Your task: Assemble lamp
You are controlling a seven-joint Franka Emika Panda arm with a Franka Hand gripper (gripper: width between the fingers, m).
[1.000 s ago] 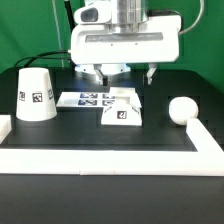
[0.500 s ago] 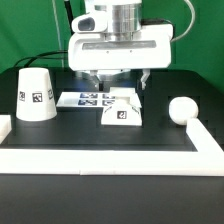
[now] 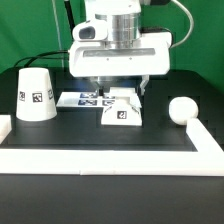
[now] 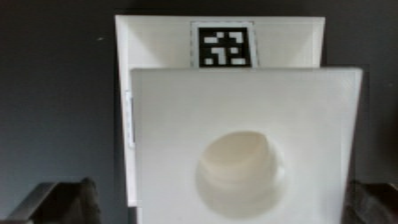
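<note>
We record the gripper point(image 3: 120, 88) hanging directly over the lamp base point(image 3: 120, 110), near the middle of the black table point(image 3: 150, 135). Its jaws stand apart, 1 on each side of the base, and they clamp nothing. In the wrist view the 2 dark fingers point(image 4: 61, 201) show at the frame's corners with the base point(image 4: 231, 130) between them. A dark gap separates 1 finger from the base wall; for the other we cannot tell whether it touches. The base sits flat on the table, with 1 black-and-white tag point(image 4: 222, 45) at its front, below the top, and an oval recess point(image 4: 237, 170) in the block next to it. The marker board point(image 3: 82, 99) lies just beside the base, toward the exterior view's left. The shade point(image 3: 35, 95) stands upright, narrow end up, at the exterior view's left, well apart from the base and showing 3 tags. The bulb point(image 3: 181, 110) lies at the exterior view's right, near the white border rail point(image 3: 100, 151) and well apart from the base. All 3 lamp parts are separate
</note>
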